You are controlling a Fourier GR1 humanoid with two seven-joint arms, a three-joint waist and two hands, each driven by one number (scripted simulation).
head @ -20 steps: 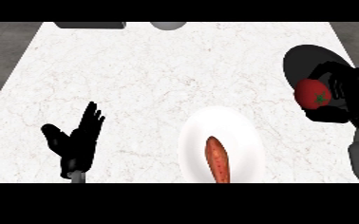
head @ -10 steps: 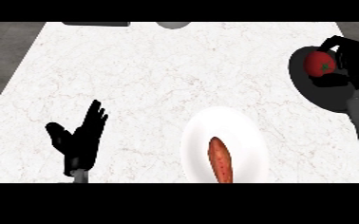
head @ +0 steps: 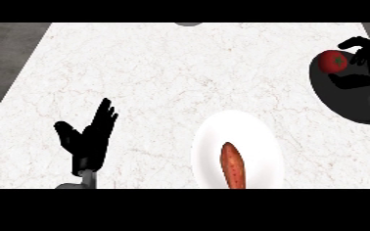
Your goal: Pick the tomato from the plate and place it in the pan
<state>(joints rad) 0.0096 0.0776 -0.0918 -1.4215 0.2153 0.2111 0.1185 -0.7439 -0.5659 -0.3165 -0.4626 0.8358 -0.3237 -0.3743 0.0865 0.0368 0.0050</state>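
The tomato [head: 333, 61] is off the plate [head: 254, 142] and sits over the black pan [head: 339, 98] at the table's [head: 180, 73] far right edge, with the right hand [head: 354, 63] open beside it — black fingers show above and to the right of the red fruit. It already rests in the pan, no longer held, though hand and pan are both black and blend together.

The left hand [head: 86, 139] rests open near the lower left, fingers up, well apart from everything. On the white plate only an orange, carrot-like vegetable [head: 233, 165] is left.

The step in hand looks like drawing the right hand back. The risk lies there: the tomato is near the pan's upper left rim rather than its middle, so it could roll out onto the table. A round fruit also rolls easily, and a withdrawing finger could nudge it.
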